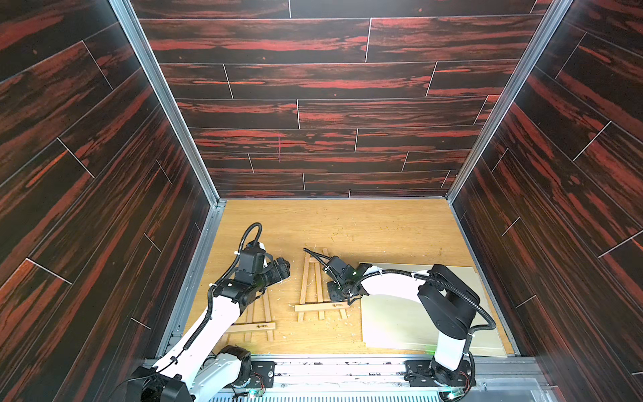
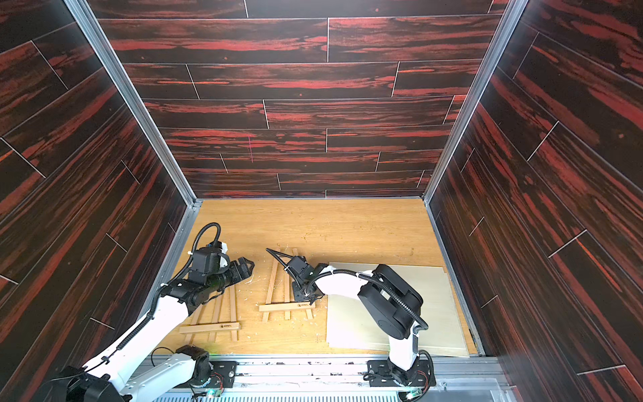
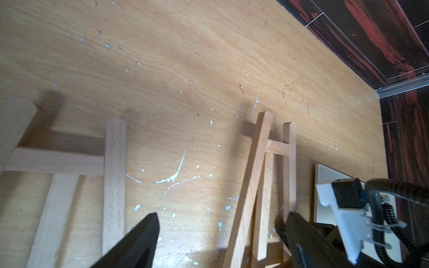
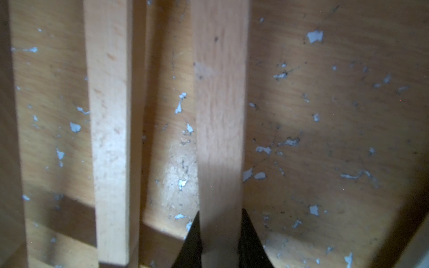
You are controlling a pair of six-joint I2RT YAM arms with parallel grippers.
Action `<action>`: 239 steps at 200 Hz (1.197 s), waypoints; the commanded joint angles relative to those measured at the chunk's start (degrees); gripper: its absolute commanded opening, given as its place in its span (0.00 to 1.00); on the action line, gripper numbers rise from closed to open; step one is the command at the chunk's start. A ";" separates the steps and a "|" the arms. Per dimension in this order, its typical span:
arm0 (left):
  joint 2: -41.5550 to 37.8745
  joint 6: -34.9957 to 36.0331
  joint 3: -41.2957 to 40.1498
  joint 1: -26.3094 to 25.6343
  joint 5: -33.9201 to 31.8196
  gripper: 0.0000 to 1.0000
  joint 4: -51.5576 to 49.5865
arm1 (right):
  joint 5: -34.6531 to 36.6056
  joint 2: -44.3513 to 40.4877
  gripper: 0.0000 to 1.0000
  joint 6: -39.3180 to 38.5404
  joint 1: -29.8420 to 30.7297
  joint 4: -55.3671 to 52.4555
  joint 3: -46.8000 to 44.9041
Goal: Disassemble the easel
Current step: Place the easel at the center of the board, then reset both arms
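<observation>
- Right gripper (image 4: pixel 220 215): closed on a wooden slat (image 4: pixel 219 116) of the middle easel (image 1: pixel 318 307), with one black finger pressed against each side of the slat. In both top views the gripper sits low over the easel's right side, just above the ledge bar. The arm hides the joint, so this is probably the right leg, though I cannot be sure.
- Left gripper (image 1: pixel 283 268): its jaws are spread wide and hold nothing. It hovers over bare table in the gap between the tops of the two easels. In the left wrist view its fingers (image 3: pixel 141 241) frame the tabletop, and one finger lies close to a leg of the left easel (image 3: pixel 115 167).
- Middle easel: it lies flat near the centre of the table, narrow end towards the back wall. In the left wrist view one long slat (image 3: pixel 253 176) slants across the other slats.
- Left easel (image 1: pixel 255 327): it lies flat and is partly covered by the left arm, with its ledge bar nearest the robot's base.
- Pale panels (image 1: pixel 393 323): these flat sheets lie just to the right of the middle easel, under the right arm.
- Table (image 1: pixel 348 226): light wood, scattered with small white flecks (image 3: pixel 176 172).
- Walls (image 1: pixel 313 87): dark planks streaked with red enclose three sides.
</observation>
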 commanded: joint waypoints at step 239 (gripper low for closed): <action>0.47 23.38 -5.13 10.97 -21.34 1.00 18.27 | -5.10 -41.15 0.99 -21.61 -36.20 19.69 -25.28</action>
